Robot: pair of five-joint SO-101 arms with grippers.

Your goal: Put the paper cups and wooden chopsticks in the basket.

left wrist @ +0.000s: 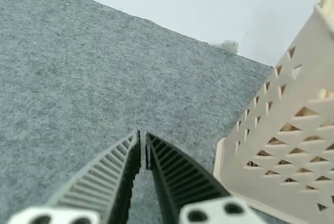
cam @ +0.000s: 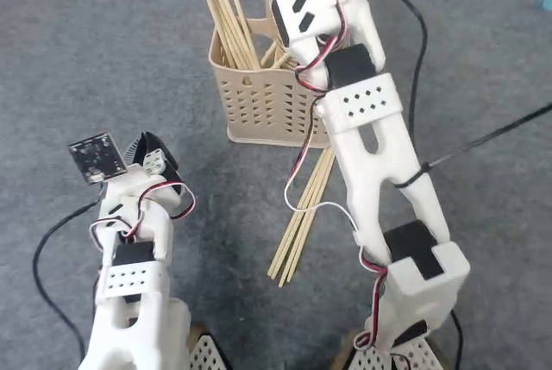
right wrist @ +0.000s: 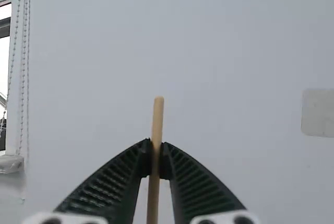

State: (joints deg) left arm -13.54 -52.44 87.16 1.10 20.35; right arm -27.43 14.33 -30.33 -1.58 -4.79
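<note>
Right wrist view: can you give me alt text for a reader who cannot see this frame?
The right arm's jaws are shut on a single wooden chopstick, whose blunt end sticks out past their tips. Behind them is a plain pale wall.

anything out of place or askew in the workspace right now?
Yes: a bundle of pale wooden chopsticks lies splayed on the grey carpet, in front of the beige perforated plastic basket, not in it. The right gripper clamps a single chopstick.
</note>
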